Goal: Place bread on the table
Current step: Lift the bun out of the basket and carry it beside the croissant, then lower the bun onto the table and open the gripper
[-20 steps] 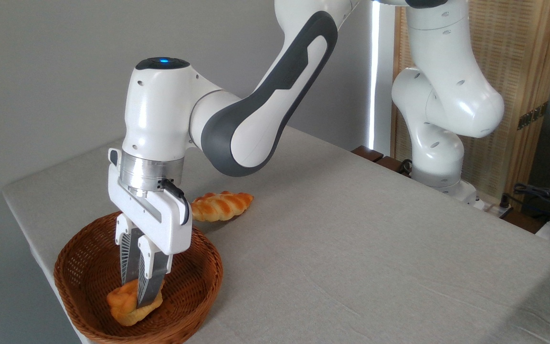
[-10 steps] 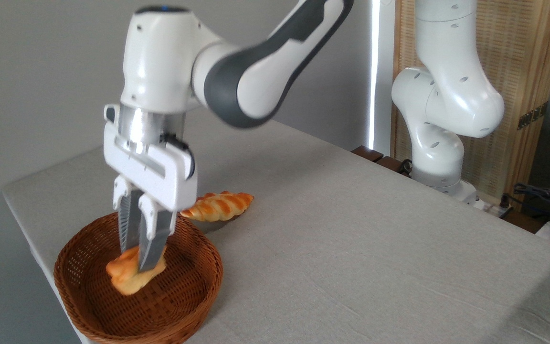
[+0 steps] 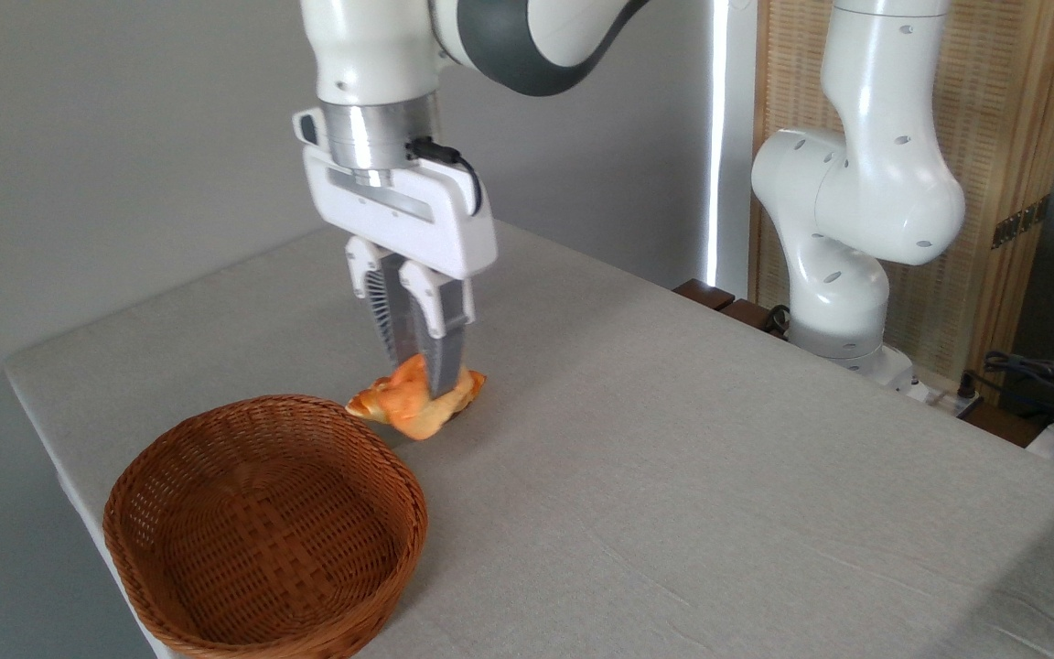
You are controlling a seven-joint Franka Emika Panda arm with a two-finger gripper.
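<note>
Gripping bread in closed gripper, raised clear of wicker basket, right of it, ready for lowering onto table.

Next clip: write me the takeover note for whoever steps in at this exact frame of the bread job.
Gripper: shut on the bun, fingers pointing down.
Bun: held in the air above the table, out of the basket, which now holds nothing. In this view it hides most of the braided loaf lying on the table behind it.
Done: bun picked and lifted out of the basket.
Left: lower it onto a bare patch of table, probably clear of the loaf, open the gripper, pull back.
</note>
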